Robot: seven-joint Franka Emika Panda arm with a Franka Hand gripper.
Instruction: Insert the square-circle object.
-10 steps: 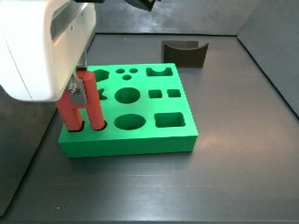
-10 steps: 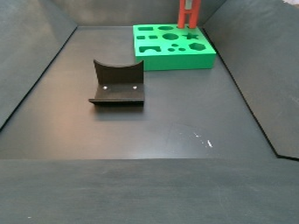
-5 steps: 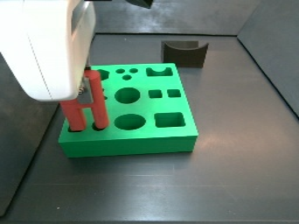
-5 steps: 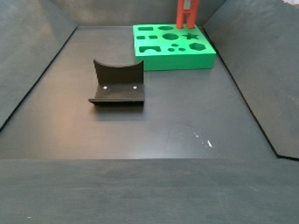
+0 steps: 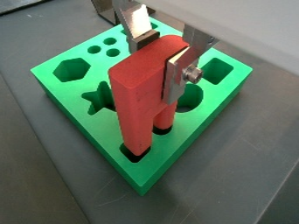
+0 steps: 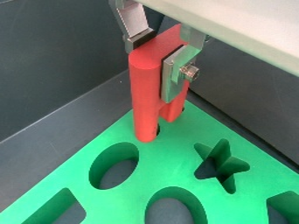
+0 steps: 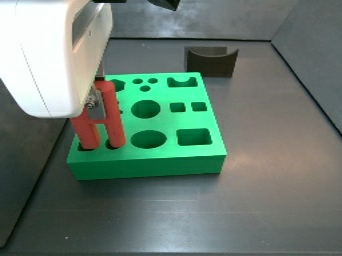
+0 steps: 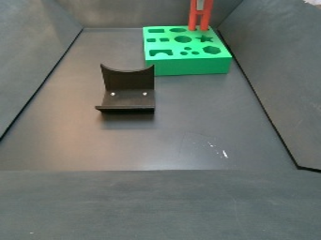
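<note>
A red square-circle object [image 5: 146,96] (one square bar and one round post, joined side by side) stands upright, pinched between the silver fingers of the tool [image 5: 163,51] directly above it, its lower ends not yet sunk into holes at a corner of the green board [image 5: 59,80].

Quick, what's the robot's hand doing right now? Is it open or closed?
The hand over the board: closed, holding the red square-circle object, whose legs reach down to holes of the green board.
</note>
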